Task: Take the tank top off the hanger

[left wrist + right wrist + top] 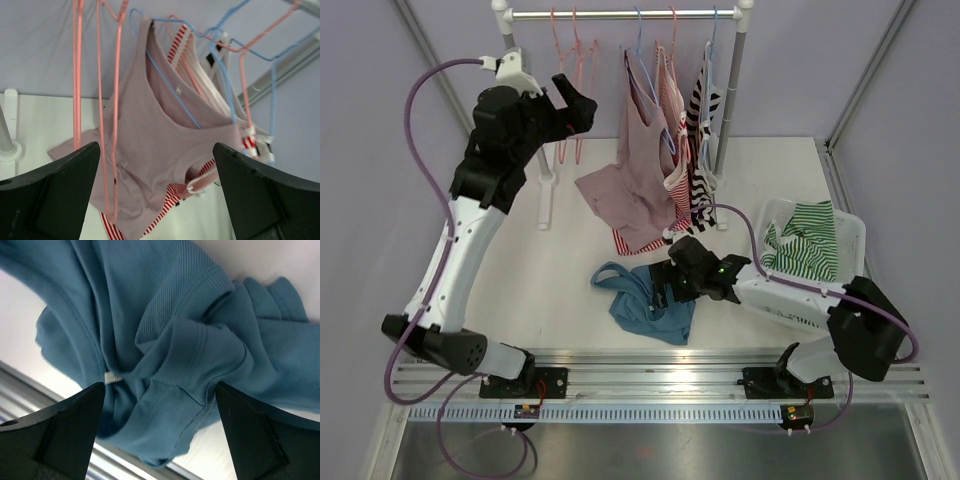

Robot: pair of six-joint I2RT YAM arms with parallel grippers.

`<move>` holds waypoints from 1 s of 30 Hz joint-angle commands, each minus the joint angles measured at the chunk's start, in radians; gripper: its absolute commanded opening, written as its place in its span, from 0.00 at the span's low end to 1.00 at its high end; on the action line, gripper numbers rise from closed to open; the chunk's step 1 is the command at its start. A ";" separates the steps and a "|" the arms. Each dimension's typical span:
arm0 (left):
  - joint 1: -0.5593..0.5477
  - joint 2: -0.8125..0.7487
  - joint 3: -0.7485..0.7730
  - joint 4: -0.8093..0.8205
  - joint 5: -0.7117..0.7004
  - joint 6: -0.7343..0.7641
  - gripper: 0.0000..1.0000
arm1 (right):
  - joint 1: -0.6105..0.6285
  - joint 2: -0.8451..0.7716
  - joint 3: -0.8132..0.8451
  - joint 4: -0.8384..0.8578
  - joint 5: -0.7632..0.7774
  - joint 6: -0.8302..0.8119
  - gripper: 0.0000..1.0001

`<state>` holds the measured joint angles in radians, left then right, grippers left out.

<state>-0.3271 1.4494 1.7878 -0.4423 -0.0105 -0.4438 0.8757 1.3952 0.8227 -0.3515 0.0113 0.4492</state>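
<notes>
Scene: Seen from above, a clothes rail runs across the 12 o'clock edge of a white table, with two robot arms bolted at 6 o'clock.
Task's thing: A mauve tank top hangs from the rail on a blue hanger, just right of centre. Its hem trails down onto the table. The hanger's wire shows inside the neckline, so the top is not yet off.
Neighbours: Empty pink hangers hang at its 9 o'clock. Red-striped tops press against its 3 o'clock side.
Left gripper: The left gripper is raised at 10 o'clock, level with the hangers. In the wrist view its dark fingers are spread wide. Nothing lies between them, and the mauve top is straight ahead, apart from them.
Right gripper: The right gripper is low, at 5 o'clock of the table's centre. Its jaws are spread wide over a crumpled blue tank top that lies on the table. Whether they touch the cloth cannot be told.
Also there: A white basket at 4 o'clock holds a green-striped garment.
Step in hand: Most likely the right arm's approach to the blue top, before any grip.
Next move calls for: Closing the right gripper on the blue top. Then moving the blue top across the table, with the mauve top left hanging.
</notes>
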 commanded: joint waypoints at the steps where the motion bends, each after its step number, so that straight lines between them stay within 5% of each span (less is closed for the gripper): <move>1: 0.003 -0.156 -0.085 0.070 0.096 -0.027 0.99 | 0.026 0.096 0.079 0.057 0.073 -0.012 1.00; 9: 0.003 -0.480 -0.347 -0.012 0.015 -0.010 0.99 | 0.112 0.358 0.191 -0.052 0.343 0.023 0.93; 11: 0.003 -0.573 -0.422 -0.048 -0.034 -0.001 0.99 | 0.127 0.396 0.199 -0.057 0.371 0.034 0.56; 13: 0.003 -0.663 -0.474 -0.071 -0.055 0.017 0.99 | 0.140 0.390 0.187 -0.031 0.357 0.032 0.36; 15: 0.003 -0.716 -0.548 -0.098 -0.087 0.036 0.99 | 0.141 0.349 0.174 -0.021 0.343 0.028 0.05; 16: 0.003 -0.769 -0.571 -0.105 -0.092 0.054 0.99 | 0.146 0.331 0.174 -0.026 0.345 0.028 0.00; 21: 0.003 -0.873 -0.685 -0.141 -0.140 0.070 0.99 | 0.147 0.115 0.187 -0.121 0.394 0.023 0.00; 30: 0.003 -0.952 -0.884 -0.150 -0.161 0.102 0.99 | 0.135 -0.192 0.400 -0.507 0.706 0.043 0.00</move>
<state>-0.3271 0.5137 0.9405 -0.6090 -0.1276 -0.3748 1.0134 1.2678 1.1225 -0.6941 0.5400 0.4694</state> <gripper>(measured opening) 0.988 0.110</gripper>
